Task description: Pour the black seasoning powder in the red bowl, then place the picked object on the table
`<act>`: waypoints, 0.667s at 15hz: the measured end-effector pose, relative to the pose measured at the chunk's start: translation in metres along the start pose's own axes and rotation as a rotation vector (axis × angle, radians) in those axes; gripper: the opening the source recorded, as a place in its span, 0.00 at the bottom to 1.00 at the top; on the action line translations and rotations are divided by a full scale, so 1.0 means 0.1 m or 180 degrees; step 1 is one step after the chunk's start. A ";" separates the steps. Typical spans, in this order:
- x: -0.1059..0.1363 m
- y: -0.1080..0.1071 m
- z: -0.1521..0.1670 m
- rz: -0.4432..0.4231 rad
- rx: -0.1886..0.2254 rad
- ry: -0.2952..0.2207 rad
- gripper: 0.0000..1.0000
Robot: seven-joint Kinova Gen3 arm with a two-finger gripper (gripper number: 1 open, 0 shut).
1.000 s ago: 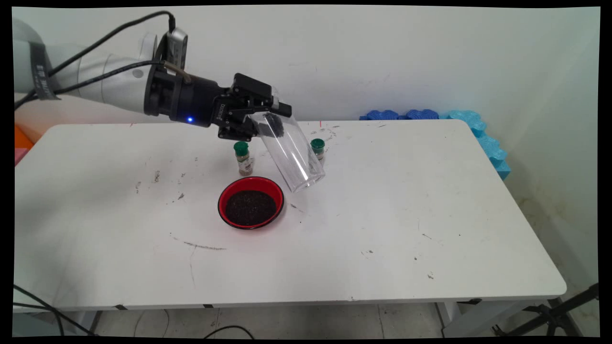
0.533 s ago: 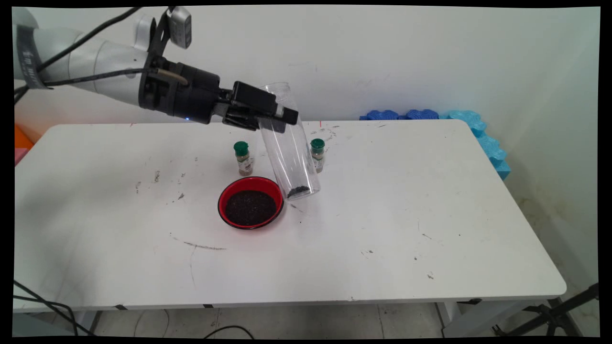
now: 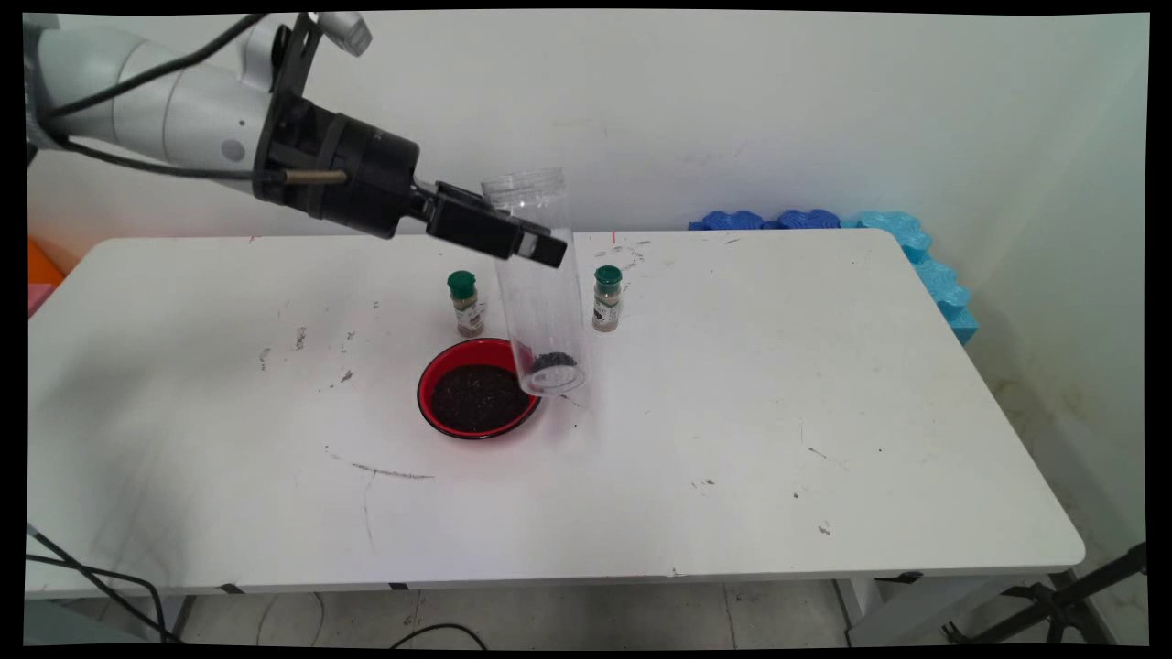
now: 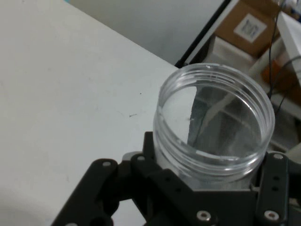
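One clear plastic jar (image 3: 538,275) hangs above the white surface (image 3: 732,412), clamped near its threaded open mouth by the black pincer (image 3: 513,240), whose two fingers are closed against the jar's sides. The jar stands nearly upright with its mouth up and leans only slightly, and its base is low over the right rim of a red bowl (image 3: 480,388); whether the base touches the rim or the surface cannot be told. A small heap of dark grains (image 3: 552,361) lies in the bottom of the jar. The bowl holds a flat dark fill of the same kind. Behind the bowl stand two small spice bottles with green caps, one to the jar's left (image 3: 466,303) and one to its right (image 3: 606,297), both upright and apart from the jar. Blue foam pieces (image 3: 916,256) lie along the far right edge against the wall.

In the hand view the jar's round mouth (image 4: 216,122) sits between the pincer's black linkage (image 4: 211,197), with the pale surface (image 4: 61,94) beyond it and a cardboard box (image 4: 249,23) past its edge.
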 end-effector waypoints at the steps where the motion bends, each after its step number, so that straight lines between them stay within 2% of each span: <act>1: 0.00 0.02 0.00 0.0122 -0.0003 -0.0022 0.00; 4: 0.01 0.07 0.00 0.0512 -0.0008 -0.0066 0.00; 6: 0.00 0.10 0.00 0.0757 0.0034 -0.0074 0.00; 10: -0.03 0.11 0.00 0.1090 0.0112 -0.0115 0.00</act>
